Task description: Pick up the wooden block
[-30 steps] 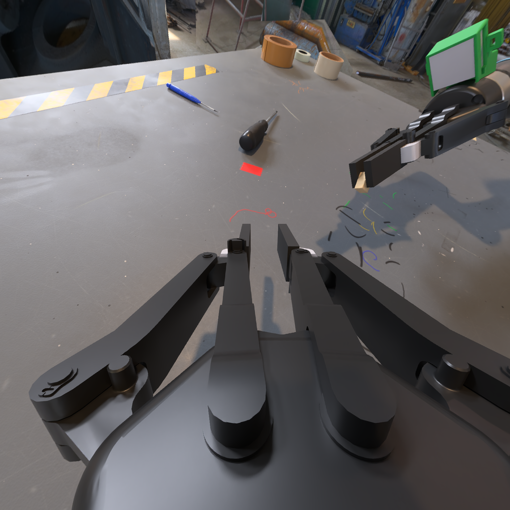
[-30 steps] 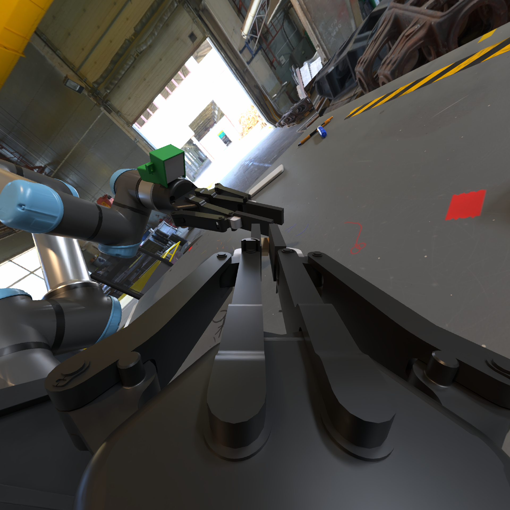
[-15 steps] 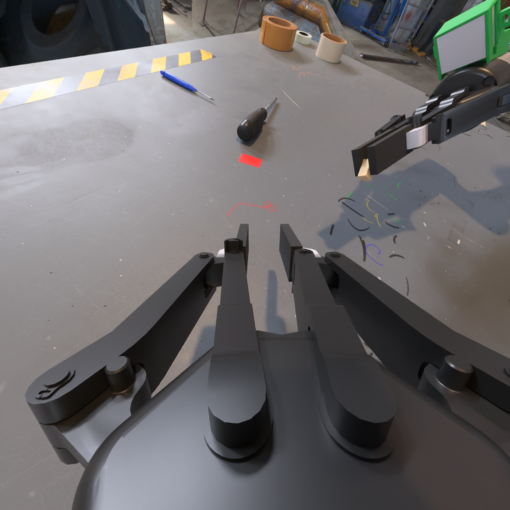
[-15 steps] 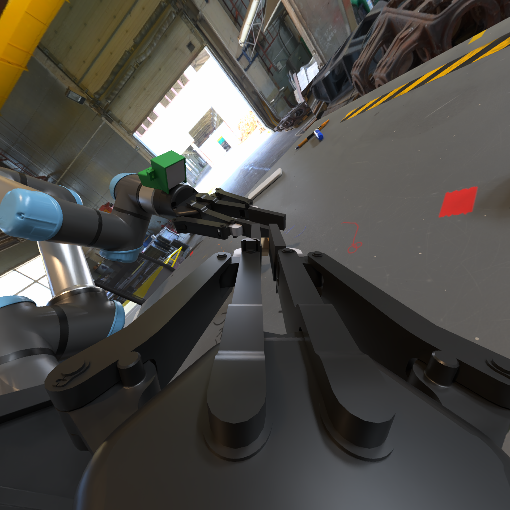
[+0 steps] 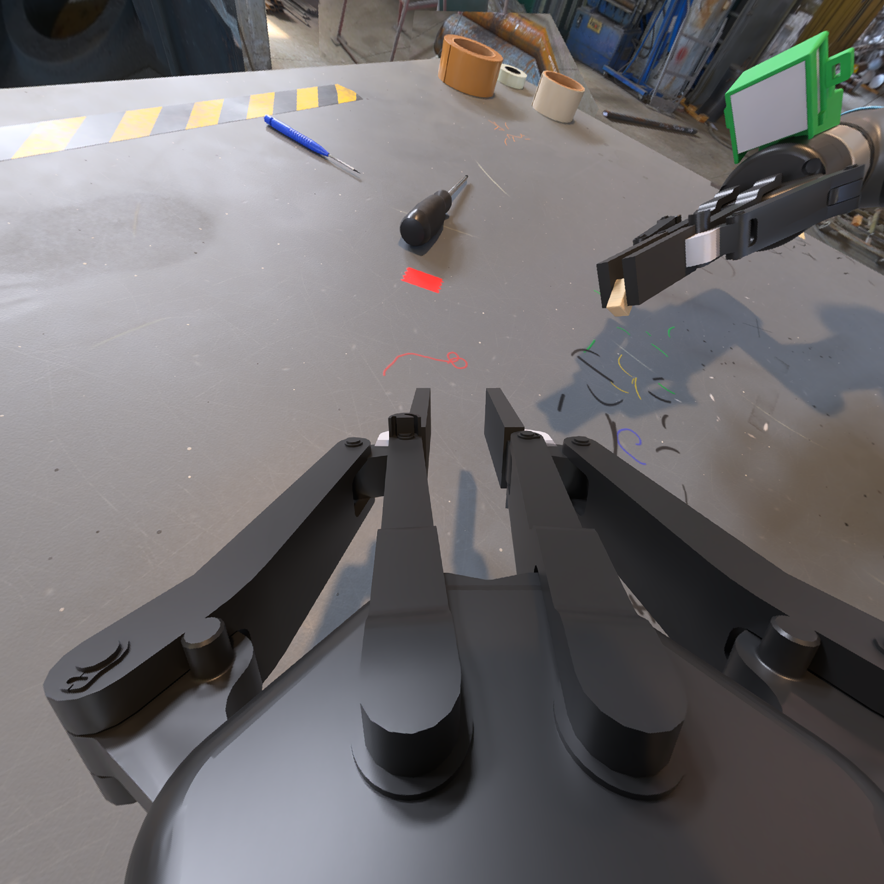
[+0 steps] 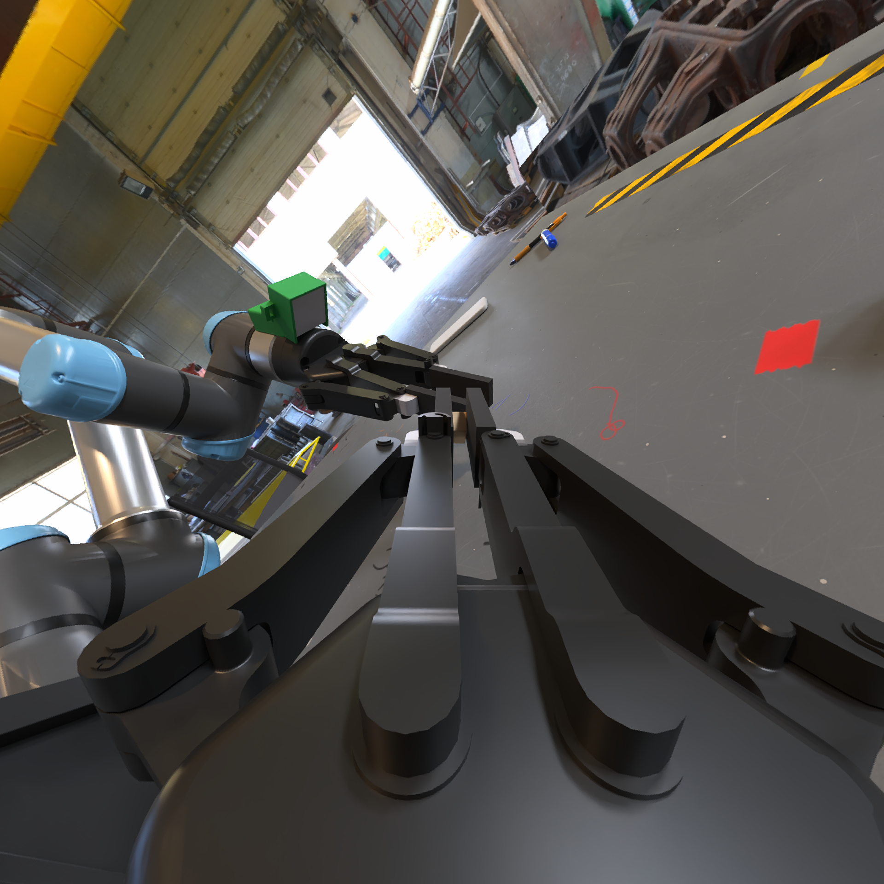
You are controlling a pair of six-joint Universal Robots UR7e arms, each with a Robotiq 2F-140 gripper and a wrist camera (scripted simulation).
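Gripping the wooden block (image 5: 618,298) between closed fingers, right gripper (image 5: 617,287) raised clear of the grey table (image 5: 191,335), far right in the left wrist view, shadow spread below on the surface. Block end poking out beneath the fingertips, long axis seemingly running down across the pads, though mostly hidden. Seen from the right wrist view, only a sliver of pale wood (image 6: 460,420) between the pads. Left gripper (image 5: 457,406) empty, fingers a little apart, low over the table near a red scribble (image 5: 423,361), well left of the block. Further lift, by judgement, straight up and away from the table; right arm the only one holding. Screwdriver (image 5: 430,215) and red patch (image 5: 422,279) farther off, untouched.
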